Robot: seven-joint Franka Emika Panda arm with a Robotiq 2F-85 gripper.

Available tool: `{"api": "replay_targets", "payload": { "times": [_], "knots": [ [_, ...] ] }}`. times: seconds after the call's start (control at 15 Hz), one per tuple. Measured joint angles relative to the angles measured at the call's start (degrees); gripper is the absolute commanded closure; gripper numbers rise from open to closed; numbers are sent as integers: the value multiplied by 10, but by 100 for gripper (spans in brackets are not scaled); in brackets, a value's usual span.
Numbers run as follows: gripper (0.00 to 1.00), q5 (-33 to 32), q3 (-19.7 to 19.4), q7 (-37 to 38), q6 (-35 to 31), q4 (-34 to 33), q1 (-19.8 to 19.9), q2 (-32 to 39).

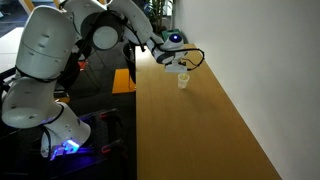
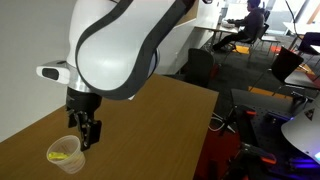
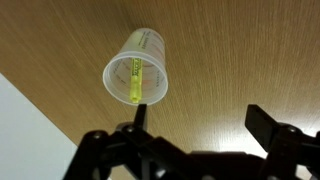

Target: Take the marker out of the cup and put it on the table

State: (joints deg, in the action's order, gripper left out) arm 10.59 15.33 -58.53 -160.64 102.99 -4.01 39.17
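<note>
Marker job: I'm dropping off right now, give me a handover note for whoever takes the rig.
Gripper: open, empty, hovering over the table beside the cup, which sits off toward one finger in the wrist view.
Marker: inside the upright cup.
Done: approach only.
Left: centre on the marker, grip it, lift it out, lay it on the table.

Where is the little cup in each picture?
Exterior view: the cup stands far along the table, just below the gripper.
Exterior view: the cup sits bottom left, beside the gripper.
Wrist view: the cup is upper middle, above the gripper.
Shared landmark: the gripper close by it.
</note>
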Motion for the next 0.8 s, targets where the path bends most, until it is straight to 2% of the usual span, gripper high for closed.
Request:
{"api": "replay_targets", "payload": {
  "times": [0.27, 0.47, 0.53, 0.8],
  "knots": [
    [2, -43, -3, 63, -19, 0, -1, 12],
    [17, -71, -3, 95, -33, -1, -1, 22],
    [16, -80, -3, 101, -35, -3, -1, 25],
    [28, -107, -2, 115, -50, -10, 0, 38]
  ]
}}
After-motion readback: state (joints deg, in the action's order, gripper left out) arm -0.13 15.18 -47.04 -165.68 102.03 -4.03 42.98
